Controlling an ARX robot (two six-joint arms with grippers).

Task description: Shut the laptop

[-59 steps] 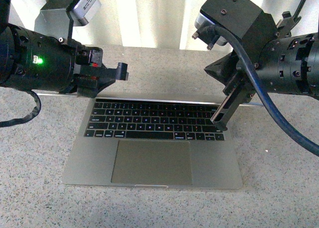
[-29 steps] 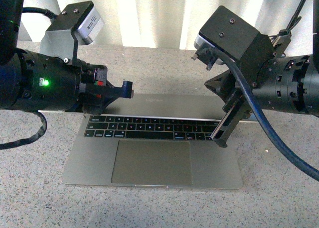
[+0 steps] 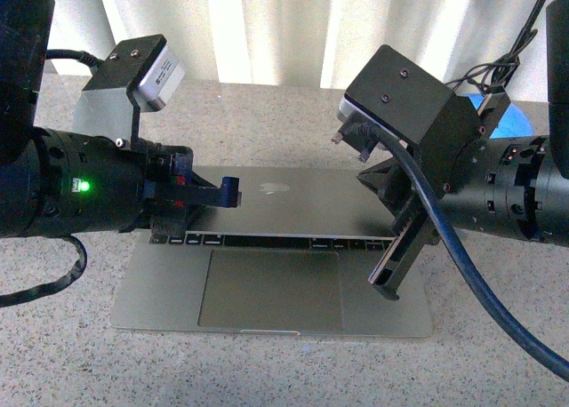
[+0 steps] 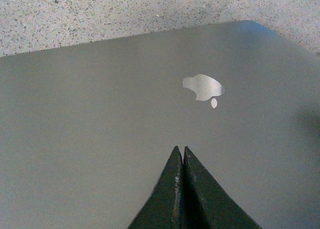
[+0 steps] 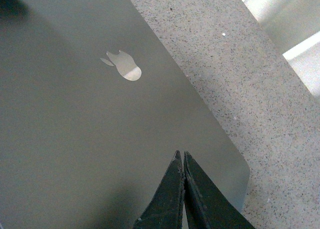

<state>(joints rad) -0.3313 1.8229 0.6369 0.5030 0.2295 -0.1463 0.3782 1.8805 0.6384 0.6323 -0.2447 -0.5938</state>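
Saw the laptop on the bench, lid low over its keys; found left pincer and right pincer pinched together above it.

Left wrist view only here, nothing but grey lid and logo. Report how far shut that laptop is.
Observer: Not shut. In the front view the lid of the slim grey metal laptop slants low, with one row of black keys showing beneath it.
Operator: Give me the right gripper.
Observer: The black right gripper is shut, aimed at the lid near one rounded corner.
Operator: Now the base.
Observer: It lies flat on the speckled grey counter, large trackpad uncovered.
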